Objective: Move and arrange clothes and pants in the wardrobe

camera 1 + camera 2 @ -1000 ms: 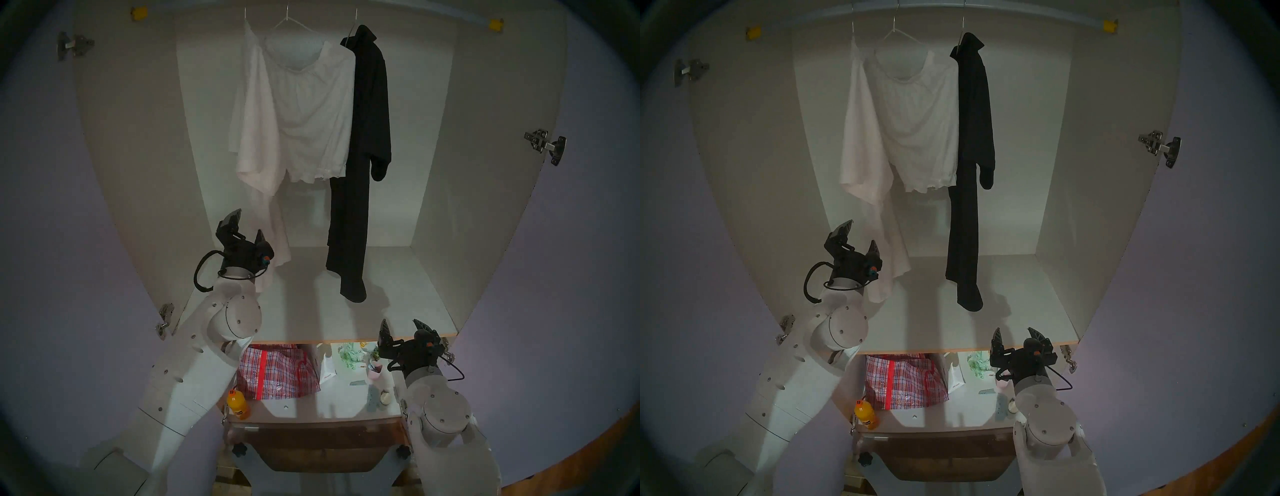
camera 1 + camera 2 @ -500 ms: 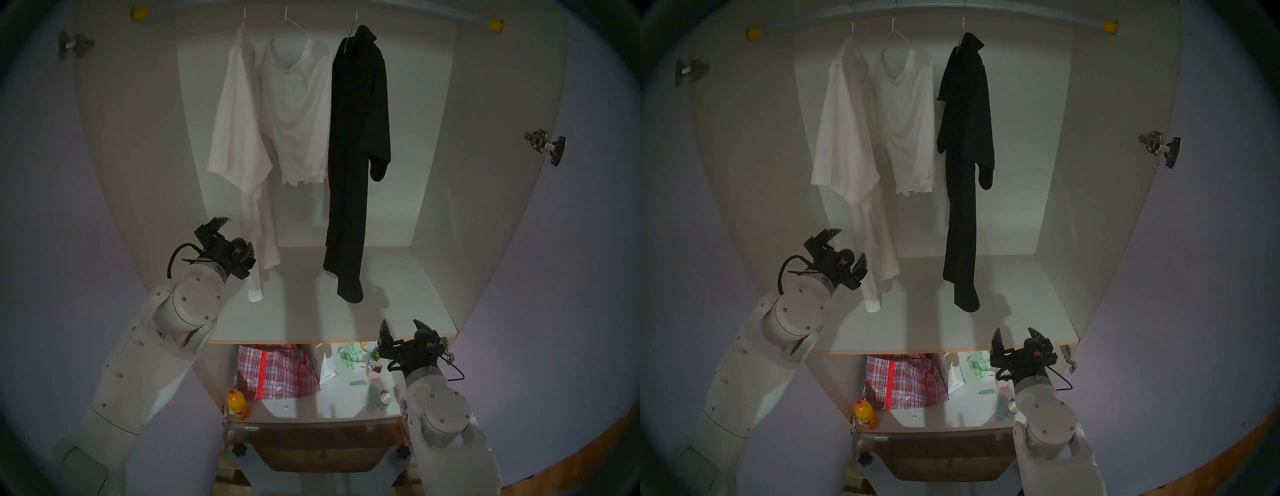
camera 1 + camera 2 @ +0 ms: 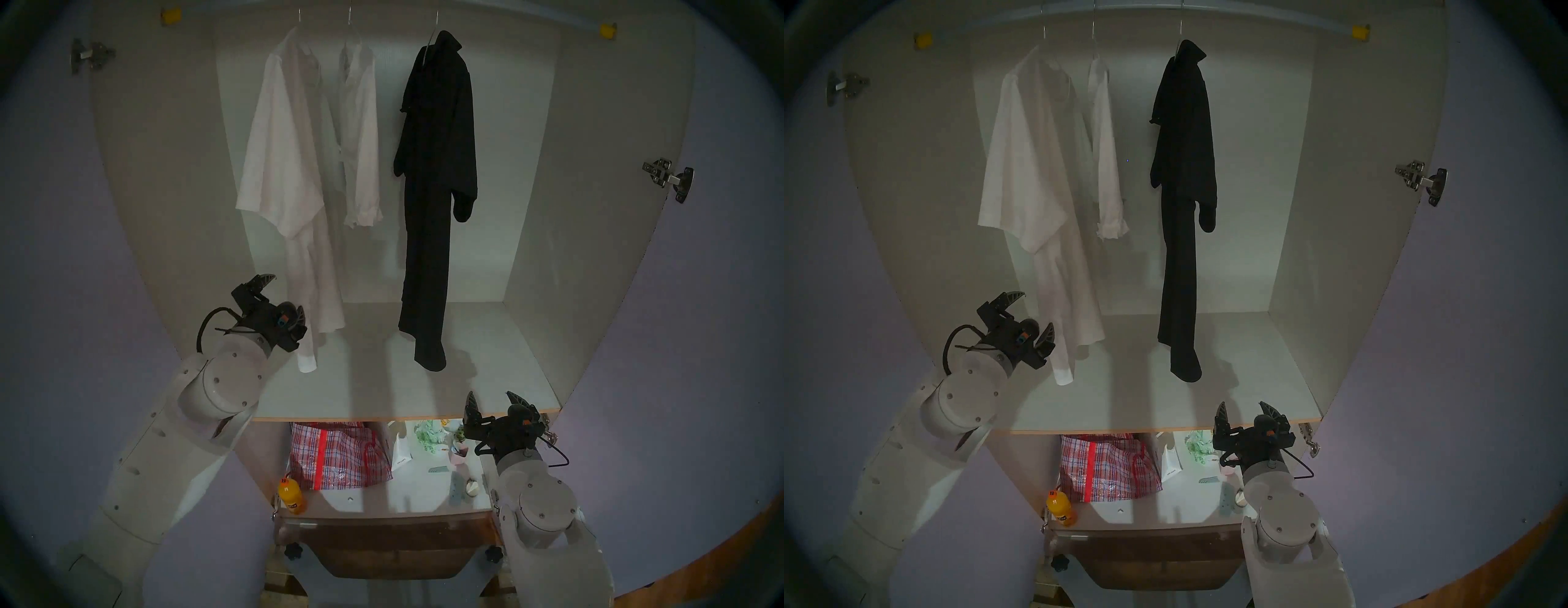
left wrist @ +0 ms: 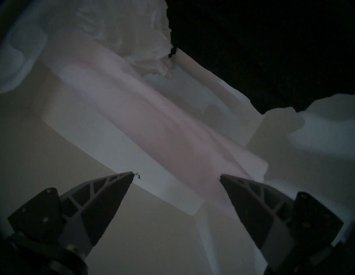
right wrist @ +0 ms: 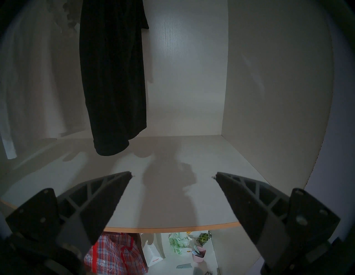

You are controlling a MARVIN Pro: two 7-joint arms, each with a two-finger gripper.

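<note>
— How were the arms set when you looked?

— The left arm reached up and in from the lower left, its left tool [image 3: 283, 297] lifted over the near left corner of the shelf [image 3: 382, 382], fingers [image 4: 107, 194] spread apart and empty. It sat just beside the hanging tail of the white shirt [image 3: 284, 157]; I couldn't tell if one finger brushed the cloth. The right arm was bent low at the front right, its right tool [image 3: 496, 403] level with the shelf's wooden front edge, jaws wide and holding nothing.

— Much room to move in there?

— Plenty on the right. Between the black garment [image 3: 437, 170] and the wardrobe [image 3: 594, 212] side wall the space was bare, and so was most of the shelf. Both doors stood swung out. Under the shelf a red plaid bag [image 3: 339, 458] and an orange bottle [image 3: 292, 496] crowded the lower level.

— And the clothes?

— All three hung straight down from the rail [image 3: 1272, 19], long axis vertical. The shirt was leftmost, its front turned partly toward the left wall. The small blouse [image 3: 360, 140] hung edge-on just beside it, touching or overlapping. The black one hung apart to the right, collar up, hem near the shelf.
</note>
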